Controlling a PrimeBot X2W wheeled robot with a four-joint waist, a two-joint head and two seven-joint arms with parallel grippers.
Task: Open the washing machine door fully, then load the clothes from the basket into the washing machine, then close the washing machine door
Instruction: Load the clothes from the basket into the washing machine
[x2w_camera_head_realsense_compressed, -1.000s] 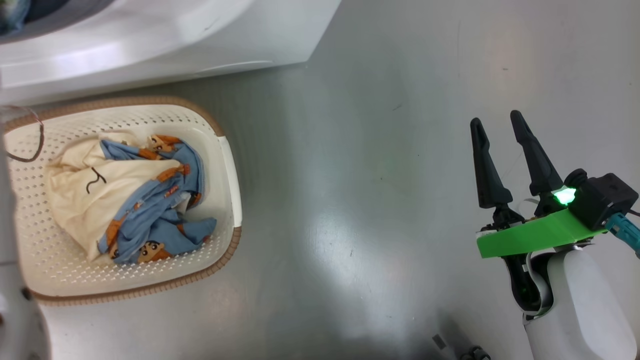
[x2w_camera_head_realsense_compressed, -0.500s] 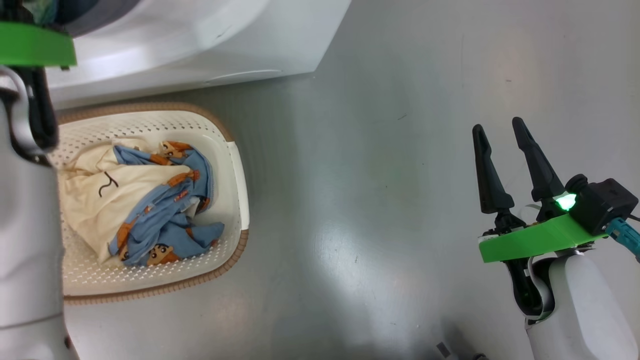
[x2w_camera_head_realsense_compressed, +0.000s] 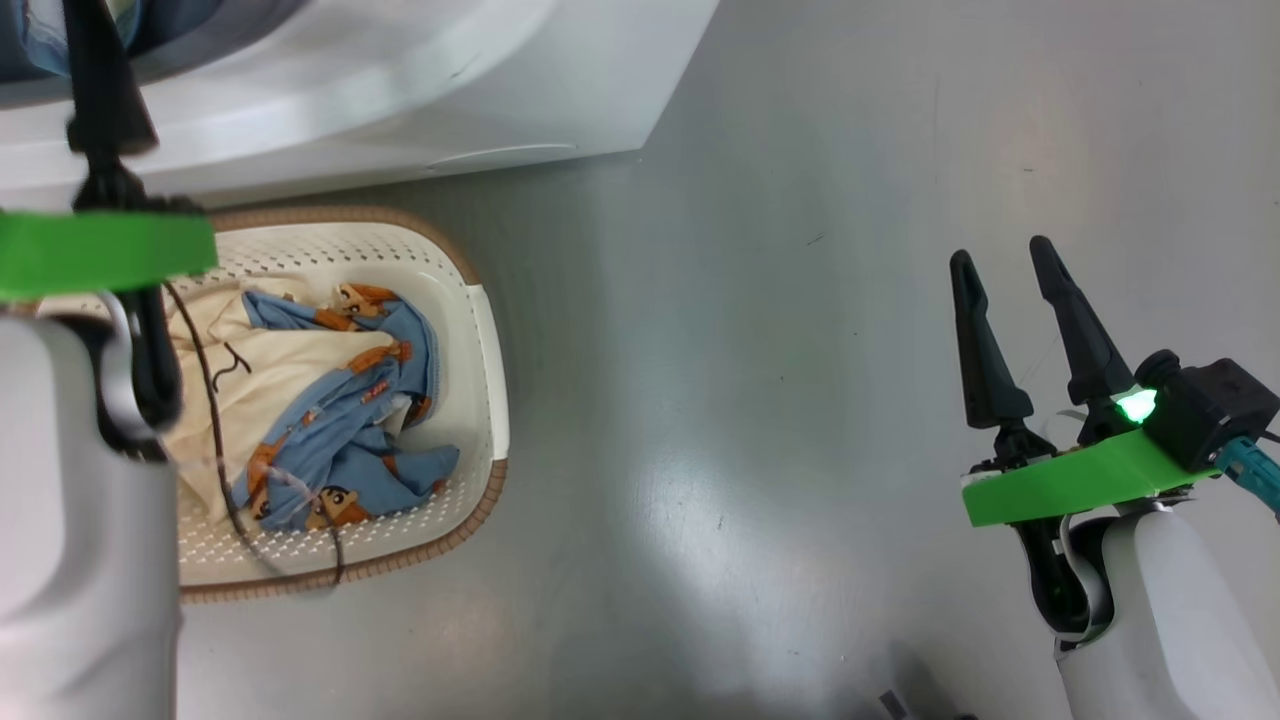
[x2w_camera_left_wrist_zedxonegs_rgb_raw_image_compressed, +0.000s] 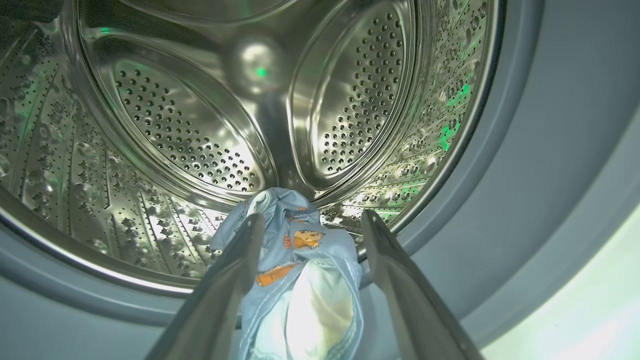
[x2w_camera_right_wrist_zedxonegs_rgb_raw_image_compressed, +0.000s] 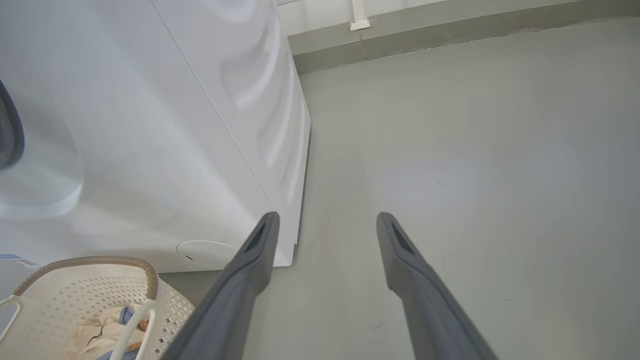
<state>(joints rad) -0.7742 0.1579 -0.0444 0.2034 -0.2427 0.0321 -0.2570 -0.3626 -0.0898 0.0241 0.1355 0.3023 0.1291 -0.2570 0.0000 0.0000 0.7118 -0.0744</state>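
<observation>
The white washing machine (x2w_camera_head_realsense_compressed: 400, 90) is at the top left, its side also in the right wrist view (x2w_camera_right_wrist_zedxonegs_rgb_raw_image_compressed: 150, 125). The washing machine door is out of view. In front of it stands the basket (x2w_camera_head_realsense_compressed: 480, 340), (x2w_camera_right_wrist_zedxonegs_rgb_raw_image_compressed: 90, 262), holding blue and cream clothes (x2w_camera_head_realsense_compressed: 330, 400), (x2w_camera_right_wrist_zedxonegs_rgb_raw_image_compressed: 100, 335). My left gripper (x2w_camera_left_wrist_zedxonegs_rgb_raw_image_compressed: 313, 216) is open at the mouth of the steel drum (x2w_camera_left_wrist_zedxonegs_rgb_raw_image_compressed: 175, 125). A light blue garment (x2w_camera_left_wrist_zedxonegs_rgb_raw_image_compressed: 295, 260) lies over the drum's lip between the fingers, ungripped. One left finger (x2w_camera_head_realsense_compressed: 95, 80) points into the machine. My right gripper (x2w_camera_head_realsense_compressed: 1000, 260), (x2w_camera_right_wrist_zedxonegs_rgb_raw_image_compressed: 325, 217) hangs open and empty over the floor.
My left forearm (x2w_camera_head_realsense_compressed: 80, 500) covers the basket's left part, and its dark cable (x2w_camera_head_realsense_compressed: 215, 430) trails over the clothes. Bare grey floor (x2w_camera_head_realsense_compressed: 750, 400) stretches between basket and right arm. A wall base (x2w_camera_right_wrist_zedxonegs_rgb_raw_image_compressed: 450, 35) runs behind the machine.
My left arm has drawn back from the machine, its green plate now over the basket's far rim. The head view has shifted slightly. The right arm has stayed put.
</observation>
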